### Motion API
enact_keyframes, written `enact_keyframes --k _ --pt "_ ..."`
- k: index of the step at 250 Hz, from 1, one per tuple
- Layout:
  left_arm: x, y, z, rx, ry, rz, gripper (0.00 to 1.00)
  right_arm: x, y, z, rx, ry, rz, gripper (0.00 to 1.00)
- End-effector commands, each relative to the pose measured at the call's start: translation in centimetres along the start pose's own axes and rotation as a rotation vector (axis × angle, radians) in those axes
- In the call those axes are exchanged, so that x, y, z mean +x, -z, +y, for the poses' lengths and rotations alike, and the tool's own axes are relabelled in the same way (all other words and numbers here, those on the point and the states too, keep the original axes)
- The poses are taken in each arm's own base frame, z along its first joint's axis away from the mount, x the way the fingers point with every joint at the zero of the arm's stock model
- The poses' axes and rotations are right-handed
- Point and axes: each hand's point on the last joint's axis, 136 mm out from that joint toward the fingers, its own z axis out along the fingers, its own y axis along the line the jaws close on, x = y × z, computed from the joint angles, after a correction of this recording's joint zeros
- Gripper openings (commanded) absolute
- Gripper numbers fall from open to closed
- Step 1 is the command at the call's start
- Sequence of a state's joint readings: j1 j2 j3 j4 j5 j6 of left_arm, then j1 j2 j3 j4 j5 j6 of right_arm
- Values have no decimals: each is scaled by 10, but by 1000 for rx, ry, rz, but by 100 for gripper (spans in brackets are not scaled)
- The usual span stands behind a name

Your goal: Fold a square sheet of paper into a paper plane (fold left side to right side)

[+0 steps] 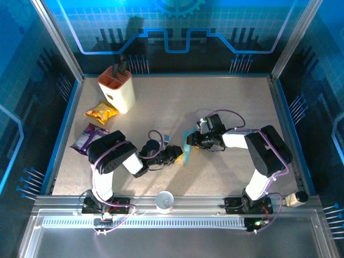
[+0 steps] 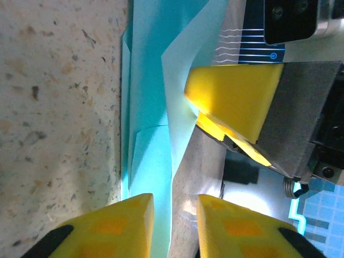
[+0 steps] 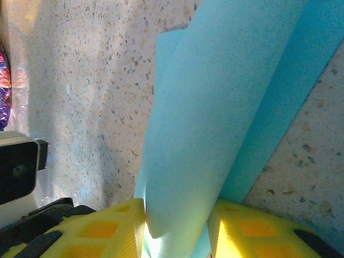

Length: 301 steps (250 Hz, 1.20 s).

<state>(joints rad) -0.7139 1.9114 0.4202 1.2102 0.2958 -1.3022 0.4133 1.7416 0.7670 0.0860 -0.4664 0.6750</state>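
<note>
In the middle of the table (image 1: 226, 102), between the two arms, is the light-blue sheet of paper (image 1: 186, 152). From above it looks like a thin folded strip.

The right gripper (image 1: 191, 141) is just to the right of it and a little farther away. It holds the sheet. In the right wrist view the sheet of paper (image 3: 204, 107) bends in a soft curve. It goes down into the right gripper (image 3: 176, 215) and touches both yellow fingers (image 3: 107, 228).

The left gripper (image 1: 176, 156) is just to the left of the sheet. In the left wrist view the sheet of paper (image 2: 150, 161) has a few layers and one pointed flap. The left gripper (image 2: 174, 207) has its yellow fingers (image 2: 134, 223) a little way apart. The paper's edge runs into the gap close to one finger. Bare table shows next to the other finger, so nothing is pinched there. In this view a yellow finger (image 2: 236, 97) of the right gripper presses on the pointed flap.

Far to the left stands the cream knife block (image 1: 117, 88). Just in front of it lies the yellow snack packet (image 1: 101, 112). The purple snack packet (image 1: 88, 137) is nearer, beside the left arm. A small white round thing (image 1: 164, 201) sits at the near edge.
</note>
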Motion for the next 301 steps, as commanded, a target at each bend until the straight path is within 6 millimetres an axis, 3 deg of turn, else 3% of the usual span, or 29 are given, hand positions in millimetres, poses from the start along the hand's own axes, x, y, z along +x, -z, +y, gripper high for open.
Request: enact_keyframes --k 1,55,156,231,301 --pt "-10 8 -1 -18 -21 -40 32 19 -9 -20 82 -20 62 37" --pt "-16 5 2 -55 -19 -44 37 18 -8 -19 84 -16 59 37" --pt "-20 -13 3 -83 -21 -13 38 16 -7 -18 90 -10 58 37" --pt "-22 -21 4 -91 -27 0 29 18 -7 -20 94 -14 63 37" --pt "-25 -18 19 -151 -24 -22 14 17 -6 -20 96 -14 60 37"
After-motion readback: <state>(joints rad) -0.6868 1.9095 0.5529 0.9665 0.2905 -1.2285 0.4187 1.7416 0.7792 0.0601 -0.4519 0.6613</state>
